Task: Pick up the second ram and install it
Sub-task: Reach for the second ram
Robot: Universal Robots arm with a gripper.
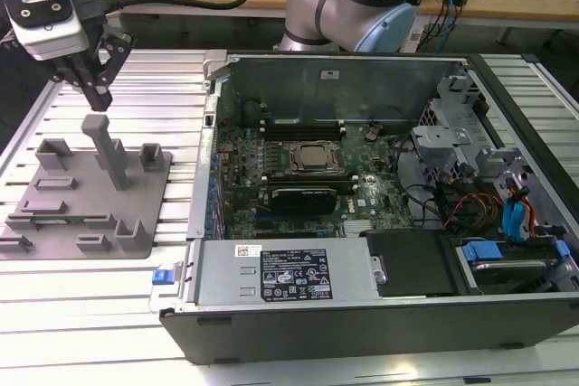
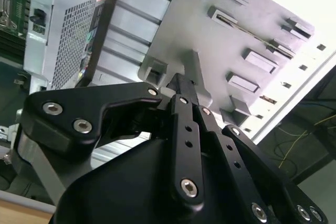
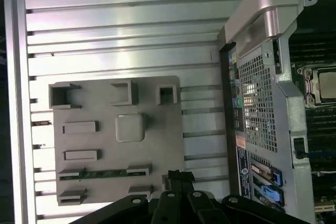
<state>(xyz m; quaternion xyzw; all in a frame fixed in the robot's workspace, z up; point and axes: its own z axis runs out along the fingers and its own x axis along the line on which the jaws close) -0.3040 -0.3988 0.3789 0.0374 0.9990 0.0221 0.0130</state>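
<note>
The gripper [image 1: 98, 102] has its fingers closed together and holds nothing. The second ram [image 3: 100, 173] lies lower and well apart from it, lengthwise in the grey tray [image 3: 157, 124].

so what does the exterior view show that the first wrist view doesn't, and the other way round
Exterior view: the arm's grey-and-blue joints, the power supply and the blue-cabled drive bay. First wrist view: the case's perforated outer wall, seen face on. Both: the end effector near the grey holder tray, with the green ram lying in its slot.
</note>
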